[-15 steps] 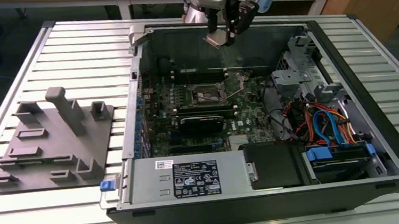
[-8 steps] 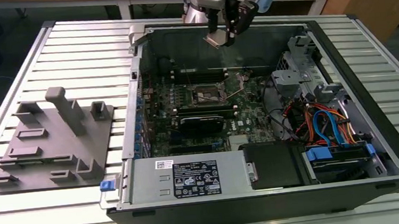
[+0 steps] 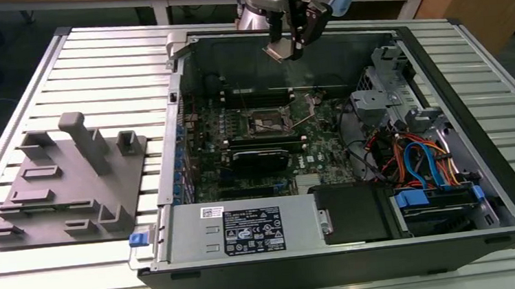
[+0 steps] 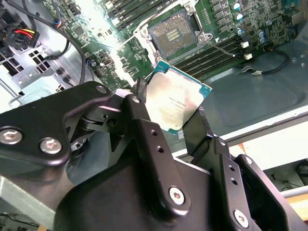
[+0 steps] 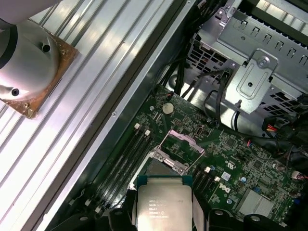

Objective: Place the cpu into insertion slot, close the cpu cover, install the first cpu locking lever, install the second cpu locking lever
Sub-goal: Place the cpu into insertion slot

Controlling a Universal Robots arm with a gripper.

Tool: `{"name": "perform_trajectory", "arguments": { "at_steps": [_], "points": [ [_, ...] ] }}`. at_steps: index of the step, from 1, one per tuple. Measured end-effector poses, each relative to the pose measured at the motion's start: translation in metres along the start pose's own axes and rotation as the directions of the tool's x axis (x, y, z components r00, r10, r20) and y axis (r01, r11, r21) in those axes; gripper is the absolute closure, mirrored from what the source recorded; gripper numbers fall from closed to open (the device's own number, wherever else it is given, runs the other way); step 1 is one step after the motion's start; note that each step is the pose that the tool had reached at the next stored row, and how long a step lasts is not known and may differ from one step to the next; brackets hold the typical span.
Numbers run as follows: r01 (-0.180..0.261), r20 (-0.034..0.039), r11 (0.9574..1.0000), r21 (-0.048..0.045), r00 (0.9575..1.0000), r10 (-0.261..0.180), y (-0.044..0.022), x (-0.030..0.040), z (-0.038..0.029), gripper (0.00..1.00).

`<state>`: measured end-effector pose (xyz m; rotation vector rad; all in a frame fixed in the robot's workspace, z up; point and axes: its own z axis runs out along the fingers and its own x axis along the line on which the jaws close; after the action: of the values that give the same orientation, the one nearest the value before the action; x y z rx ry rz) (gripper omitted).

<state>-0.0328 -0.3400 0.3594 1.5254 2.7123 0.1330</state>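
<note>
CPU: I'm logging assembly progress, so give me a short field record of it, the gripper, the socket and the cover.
cpu: held in the air above the open case, metal top showing in both wrist views
gripper: shut on the cpu's edges
socket: empty, contacts exposed
cover: swung open, standing up off the socket
progress: cpu not yet placed, cover not closed

A computer case lies on the bench, a tray at the exterior view's left; the claw holds the cpu over the case.
</note>
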Motion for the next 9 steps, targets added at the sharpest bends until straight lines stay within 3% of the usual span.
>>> {"name": "perform_trajectory", "arguments": {
  "at_steps": [9],
  "points": [
    [-0.002, 0.0002, 1.0000, -0.0001, 1.0000, 0.002, 0.0000, 0.0000, 0.0000, 0.46]
  ]
}}
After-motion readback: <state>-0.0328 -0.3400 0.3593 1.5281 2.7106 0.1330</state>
